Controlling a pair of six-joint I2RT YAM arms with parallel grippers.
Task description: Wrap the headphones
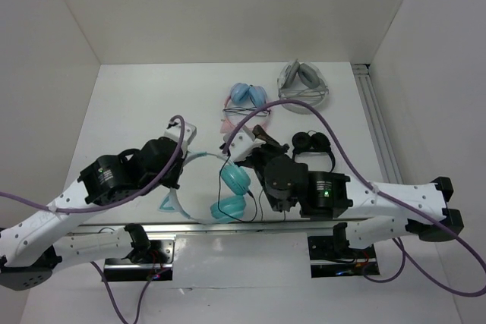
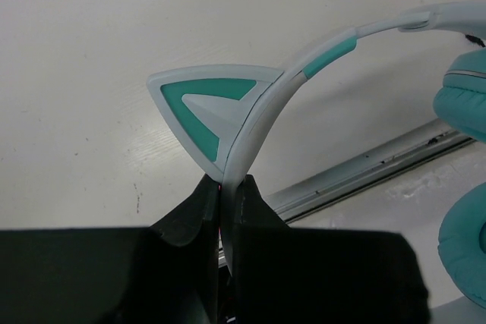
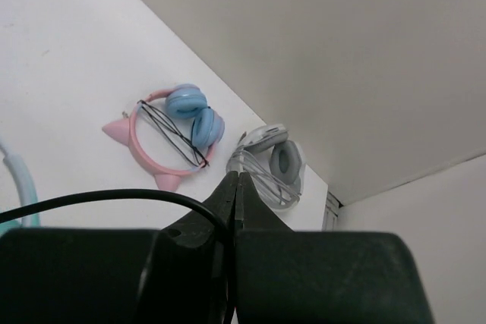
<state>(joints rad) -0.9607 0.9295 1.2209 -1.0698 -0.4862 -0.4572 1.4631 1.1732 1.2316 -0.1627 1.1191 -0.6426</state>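
The teal headphones (image 1: 235,180) hang above the near middle of the table, their two cups close together and the white-teal headband arching off to the left. My left gripper (image 1: 180,174) is shut on the headband (image 2: 326,55) right below one cat ear (image 2: 205,108); the teal cups (image 2: 463,104) show at the right edge of that view. My right gripper (image 1: 262,134) hangs above the table just behind the cups. It is shut on the thin black cable (image 3: 99,196), which loops out to the left of the closed fingertips (image 3: 238,176).
Pink-banded headphones with blue cups (image 1: 244,100) (image 3: 171,130) and grey-white headphones (image 1: 302,81) (image 3: 273,161) lie at the back, each with its cable wound across. Small black headphones (image 1: 311,142) sit beside the right arm. A metal rail (image 1: 376,119) runs along the right edge.
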